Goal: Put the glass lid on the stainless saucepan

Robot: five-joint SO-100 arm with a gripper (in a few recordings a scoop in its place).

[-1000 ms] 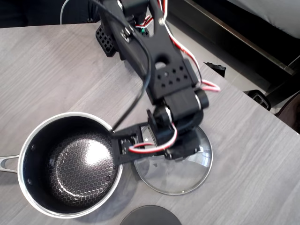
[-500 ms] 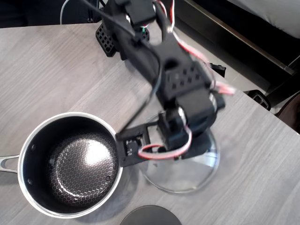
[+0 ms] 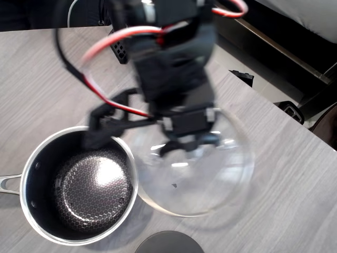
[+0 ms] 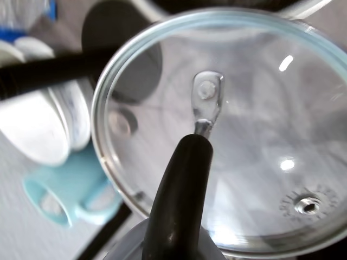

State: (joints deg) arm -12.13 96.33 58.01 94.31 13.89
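The glass lid [image 3: 195,179] hangs in the air, clear with a steel rim, just right of the stainless saucepan [image 3: 79,184]; its left edge is close to the pan's right rim. My gripper [image 3: 187,138] is shut on the lid's black bar handle [image 4: 179,195], which the blurred arm hides in the overhead view. In the wrist view the glass lid [image 4: 244,124] shows a metal rivet [image 4: 207,92] and a small steam vent [image 4: 308,205]. The saucepan stands open on the table, honeycomb inside, with its steel side handle [image 3: 8,183] pointing left.
A dark grey matte disc [image 3: 168,243] lies at the table's front edge, seen through the lid as the disc [image 4: 122,54]. In the wrist view a teal mug [image 4: 70,192] and white dishes [image 4: 43,124] lie beyond. The table's edge [image 3: 295,116] runs diagonally at right.
The lid lay flat on the table right of the saucepan with the gripper on it. It has since been raised towards the camera, and the arm has swung up and left.
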